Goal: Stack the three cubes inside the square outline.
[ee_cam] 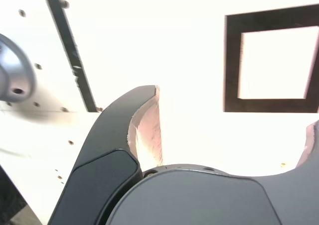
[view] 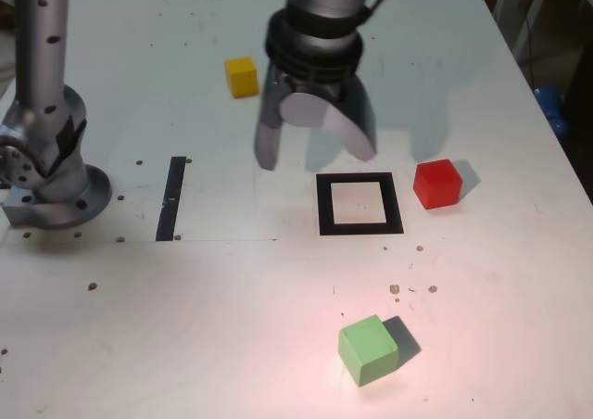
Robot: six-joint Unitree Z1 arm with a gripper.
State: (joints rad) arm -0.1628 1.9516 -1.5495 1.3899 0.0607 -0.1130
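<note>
Your grey two-fingered gripper (view: pixel 315 155) hangs above the white table (view: pixel 213 298) with its fingers spread wide and nothing between them; in the wrist view the dark curved finger (ee_cam: pixel 127 135) shows bare tabletop beside it.

The square outline of black tape with a pale centre (view: pixel 359 204) lies near the middle of the table, just beside the gripper in the exterior view, and it is empty. No cube is stacked or placed yet.

The small matte red cube (view: pixel 437 183) sits just beside the outline, on the side toward the table's edge at the exterior view's right. The small matte green cube (view: pixel 368 349) rests near the table's near edge, turned at an angle to it. The small matte yellow cube (view: pixel 242 76) stands toward the far edge, well apart from the outline. A straight narrow strip of black tape (view: pixel 173 197) lies between the outline and the arm's metal base (view: pixel 51 192); disregard it as a target.

The step in hand appears to be the first pick. The red cube looks the easiest candidate.

- Keep the fingers wide until they straddle the cube.
- Align them with two opposite flat faces, not corners.
- Descend straight, then close.
- Seat the first cube squarely inside the outline, since the other two depend on it.
</note>
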